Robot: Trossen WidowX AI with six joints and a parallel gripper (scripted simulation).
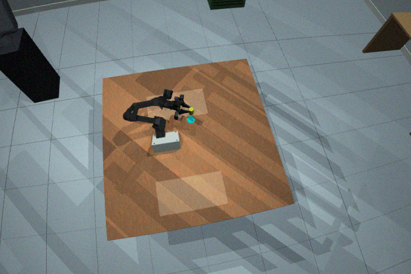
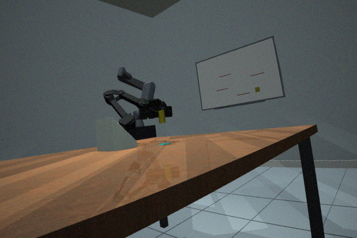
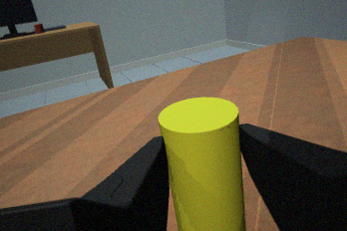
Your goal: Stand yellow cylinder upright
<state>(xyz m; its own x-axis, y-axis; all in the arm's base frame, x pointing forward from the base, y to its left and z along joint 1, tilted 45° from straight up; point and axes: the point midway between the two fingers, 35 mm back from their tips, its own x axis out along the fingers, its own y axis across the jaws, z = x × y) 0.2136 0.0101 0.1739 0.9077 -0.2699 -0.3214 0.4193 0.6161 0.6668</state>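
The yellow tall cylinder (image 1: 191,110) (image 2: 161,116) (image 3: 205,166) is held nearly upright in the air, well above the table top. My gripper (image 1: 190,110) (image 3: 201,140) is shut on it, with one dark finger on each side in the wrist view. In the exterior view the gripper (image 2: 161,113) is partly hidden around the cylinder. The cyan circle (image 1: 191,120) (image 2: 164,144) lies flat on the table, below the cylinder, and nothing stands on it. The cylinder's lower end is out of frame in the wrist view.
The wooden table (image 1: 191,157) (image 2: 223,154) carries the arm's pale base block (image 1: 165,142) (image 2: 114,136), near the cyan circle. Two pale rectangles lie on the table top, one under the arm and one beyond the base (image 1: 191,193). A desk (image 3: 50,47) stands away from the table.
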